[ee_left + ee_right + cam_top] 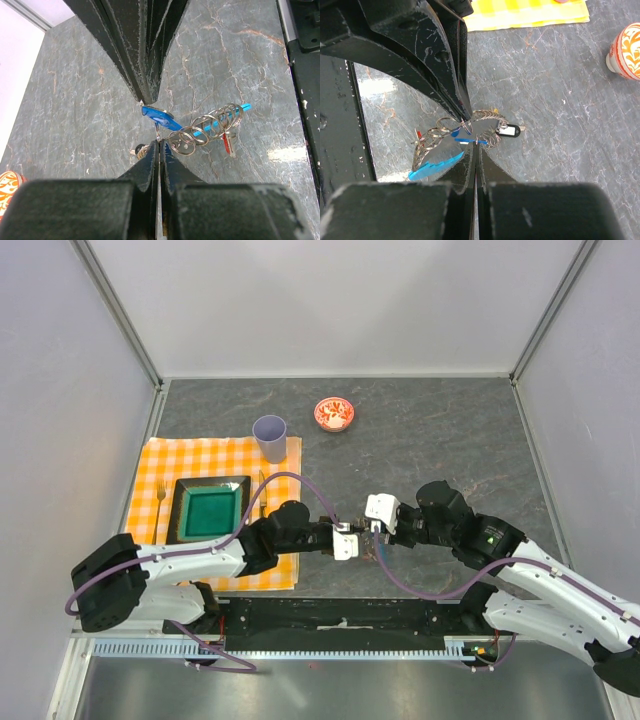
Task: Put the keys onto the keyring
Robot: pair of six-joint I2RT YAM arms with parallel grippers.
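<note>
Top external view: the left arm [190,560] comes in from 8 o'clock and the right arm [540,575] from 4 o'clock. They meet tip to tip at the near middle of the grey marbled surface [450,440].
Left hand [159,146]: fingers level and aimed toward 3 o'clock, pressed together with no gap, and nipping one thin wire ring of the keyring [210,127].
Right hand [476,149]: wrist raised, fingers angled down toward 9 o'clock and fully closed. Their tips pinch the end of the blue-headed key [160,117].
Keyring place: between and just under the two sets of fingertips, at the 6 o'clock side of the surface. I cannot tell whether it hangs free or touches down.
Keyring parts: coiled grey rings, with the blue crescent fob [432,169] at the near end.
Other keys: the red key [227,145] dangles from the rings, and a yellowish tag [495,109] peeps from behind them.
Writing: the black-and-white tag [507,131] shows a white face, any print too small to tell.
Bowl [334,414]: red-and-white pattern, at 12 o'clock from the hands, well apart.
Cup [269,435]: pale lilac, upright, at 11 o'clock, on the corner of the orange checked cloth [160,460].
Plate [208,510]: dark, square, green centre, on the cloth at 9 o'clock, with a fork [160,502] beside it.
</note>
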